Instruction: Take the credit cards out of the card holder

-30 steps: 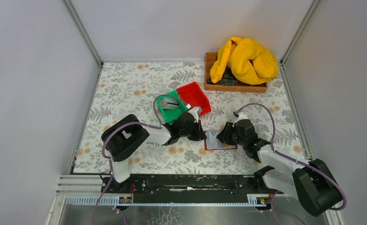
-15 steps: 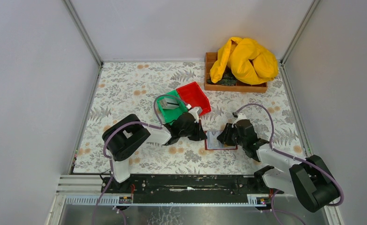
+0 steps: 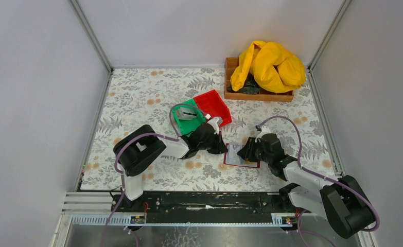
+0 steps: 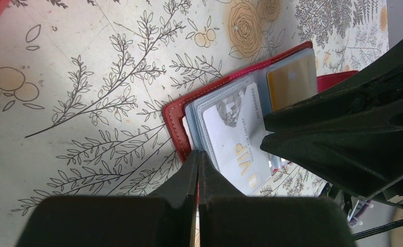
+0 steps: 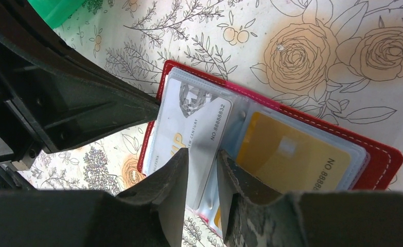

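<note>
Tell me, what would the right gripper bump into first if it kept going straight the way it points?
Most likely the silver VIP card lying in the open card holder: the right gripper has its fingertips right over it. Depth is hard to judge, though.

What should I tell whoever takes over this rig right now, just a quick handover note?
Left pincer: shut, its tip at the red edge of the card holder, apparently pinning it.
Right pincer: open, fingers apart over the silver card.
The holder lies open on the table between the arms. The silver card sits askew in its sleeve, and the gold card is tucked in beside it.
Done: holder opened.
Left: pull out both cards, plus any behind them.
</note>
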Tool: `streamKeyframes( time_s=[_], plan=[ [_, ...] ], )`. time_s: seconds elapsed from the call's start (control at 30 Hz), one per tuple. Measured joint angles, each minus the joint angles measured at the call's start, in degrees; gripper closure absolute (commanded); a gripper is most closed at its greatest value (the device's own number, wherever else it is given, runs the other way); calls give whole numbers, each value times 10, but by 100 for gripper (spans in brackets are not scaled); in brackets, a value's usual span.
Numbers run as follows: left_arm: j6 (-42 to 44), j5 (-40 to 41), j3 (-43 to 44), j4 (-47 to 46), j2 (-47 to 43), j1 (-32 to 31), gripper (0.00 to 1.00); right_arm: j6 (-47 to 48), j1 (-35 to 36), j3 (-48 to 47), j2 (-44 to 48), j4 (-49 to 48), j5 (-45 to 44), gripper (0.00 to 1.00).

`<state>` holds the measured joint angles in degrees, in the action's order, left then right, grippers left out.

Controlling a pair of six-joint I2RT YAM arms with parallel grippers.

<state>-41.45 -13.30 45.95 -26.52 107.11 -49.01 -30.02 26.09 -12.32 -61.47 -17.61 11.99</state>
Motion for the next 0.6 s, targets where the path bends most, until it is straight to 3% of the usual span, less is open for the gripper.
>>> streamKeyframes(
  time_s=[0.6],
  plan=[
    [0,0,1,2,0,0,100,-2,-2,17,24,-38,26,65]
  ],
)
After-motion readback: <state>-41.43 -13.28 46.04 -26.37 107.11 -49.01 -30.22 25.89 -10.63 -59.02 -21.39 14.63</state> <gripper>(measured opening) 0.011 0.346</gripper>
